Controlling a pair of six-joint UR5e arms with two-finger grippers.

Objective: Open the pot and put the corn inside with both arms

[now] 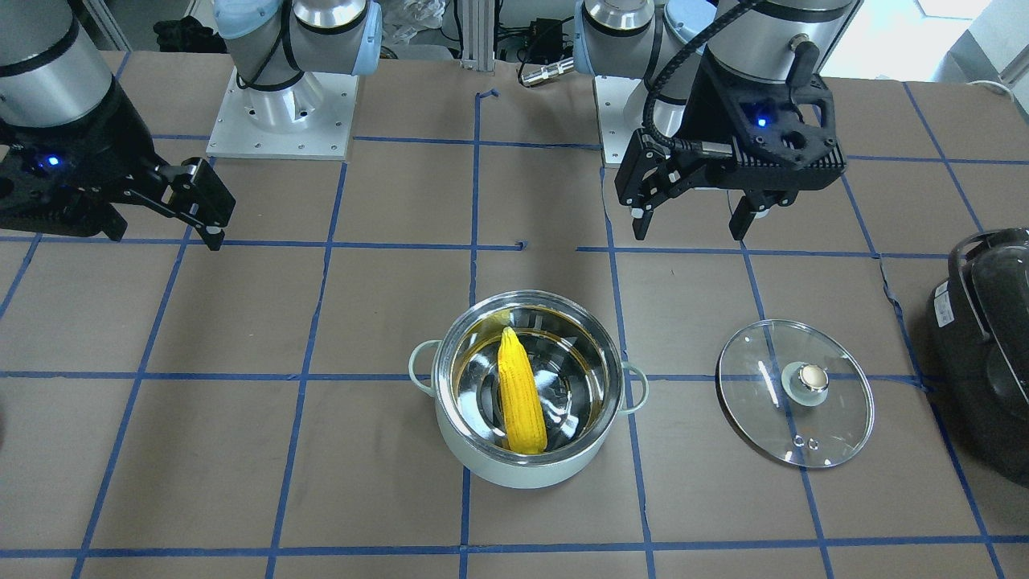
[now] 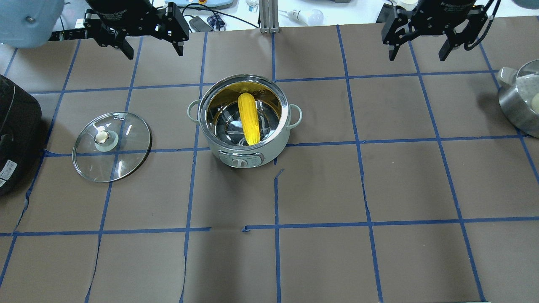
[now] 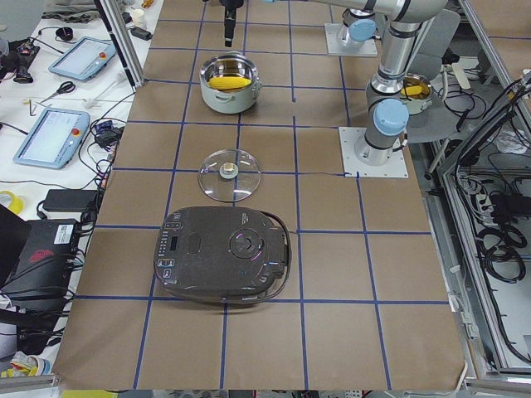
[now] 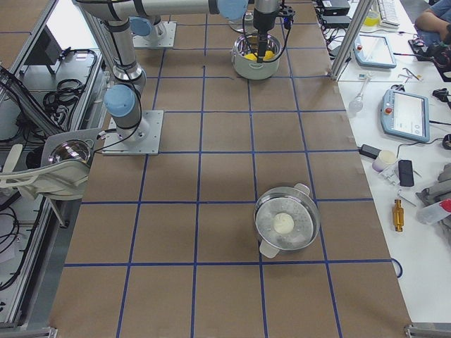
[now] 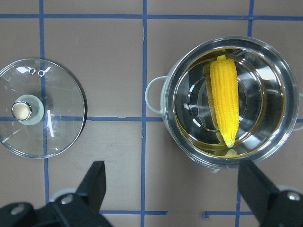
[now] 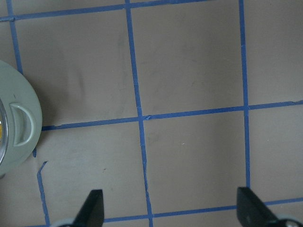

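The mint-green pot (image 2: 269,145) stands open at the table's middle, also in the front view (image 1: 514,470) and the left wrist view (image 5: 165,113). The yellow corn (image 2: 248,118) lies inside it on the steel bottom (image 1: 521,390) (image 5: 224,101). The glass lid (image 2: 126,143) lies flat on the table, knob up, on my left of the pot (image 1: 764,402) (image 5: 57,123). My left gripper (image 2: 154,52) (image 1: 687,229) (image 5: 175,189) is open and empty, held above the table beyond the lid and pot. My right gripper (image 2: 417,57) (image 6: 171,208) is open and empty, far to the pot's right.
A large black appliance (image 2: 14,126) (image 1: 985,346) sits at the left end of the table beside the lid. A steel pot (image 2: 520,105) (image 4: 285,225) with a white item inside stands at the right end. The pot's handle (image 6: 21,125) shows in the right wrist view.
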